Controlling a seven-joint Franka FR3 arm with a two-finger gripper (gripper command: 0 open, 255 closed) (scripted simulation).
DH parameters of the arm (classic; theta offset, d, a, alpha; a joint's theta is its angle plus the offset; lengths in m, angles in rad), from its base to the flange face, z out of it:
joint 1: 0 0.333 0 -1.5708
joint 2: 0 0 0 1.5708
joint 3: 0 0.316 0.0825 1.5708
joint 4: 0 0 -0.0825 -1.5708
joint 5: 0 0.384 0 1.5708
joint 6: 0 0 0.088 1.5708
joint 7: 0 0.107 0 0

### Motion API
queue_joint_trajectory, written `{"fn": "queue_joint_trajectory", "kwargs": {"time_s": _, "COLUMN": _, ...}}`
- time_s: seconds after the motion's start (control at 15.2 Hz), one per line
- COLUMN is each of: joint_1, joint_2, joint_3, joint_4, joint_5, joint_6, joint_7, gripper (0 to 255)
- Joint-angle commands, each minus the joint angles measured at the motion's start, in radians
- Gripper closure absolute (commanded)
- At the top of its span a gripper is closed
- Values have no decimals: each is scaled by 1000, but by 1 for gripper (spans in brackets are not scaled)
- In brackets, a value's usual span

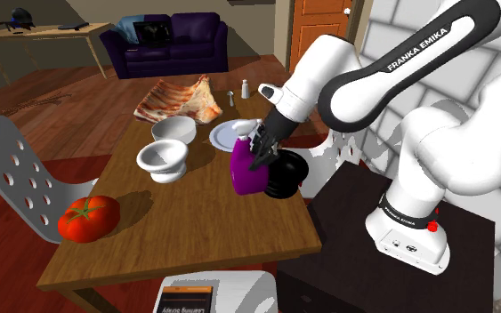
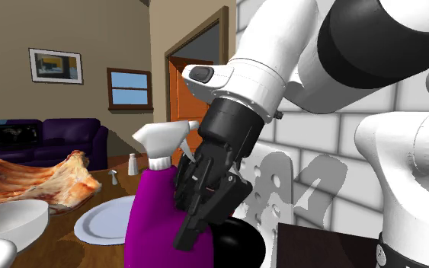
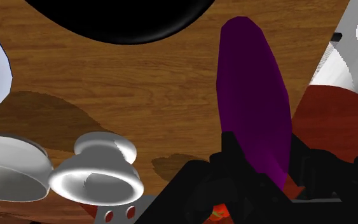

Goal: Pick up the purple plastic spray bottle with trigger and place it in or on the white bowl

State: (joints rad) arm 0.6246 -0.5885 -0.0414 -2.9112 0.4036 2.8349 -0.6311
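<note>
The black hand (image 1: 259, 160) clasps the purple spray bottle (image 1: 242, 174) at the wooden counter (image 1: 195, 222), near the white bowl (image 1: 163, 160), on the shoulder view's right.

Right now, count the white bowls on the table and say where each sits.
2. The near bowl sits closest to the tomato; the far bowl stands just beyond it, beside the white plate.

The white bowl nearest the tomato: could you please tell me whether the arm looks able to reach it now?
Probably yes. The gripper clasps the purple spray bottle, and bare table lies between it and that bowl; the black object sits on the bottle's far side, off that path.
</note>
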Motion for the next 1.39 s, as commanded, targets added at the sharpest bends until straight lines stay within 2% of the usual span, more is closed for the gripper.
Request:
{"fn": "queue_joint_trajectory", "kwargs": {"time_s": 0.0, "joint_1": -20, "joint_2": -25, "joint_3": 15, "joint_4": 12, "joint_5": -15, "joint_6": -39, "joint_7": 18, "gripper": 255}}
{"fn": "queue_joint_trajectory", "kwargs": {"time_s": 0.46, "joint_1": -67, "joint_2": -98, "joint_3": 44, "joint_4": 65, "joint_5": -58, "joint_6": -168, "joint_7": 62, "gripper": 255}}
{"fn": "queue_joint_trajectory", "kwargs": {"time_s": 0.92, "joint_1": -95, "joint_2": -145, "joint_3": 56, "joint_4": 125, "joint_5": -87, "joint_6": -275, "joint_7": 93, "gripper": 255}}
{"fn": "queue_joint_trajectory", "kwargs": {"time_s": 1.32, "joint_1": -75, "joint_2": 131, "joint_3": -22, "joint_4": 324, "joint_5": -68, "joint_6": -209, "joint_7": 4, "gripper": 255}}
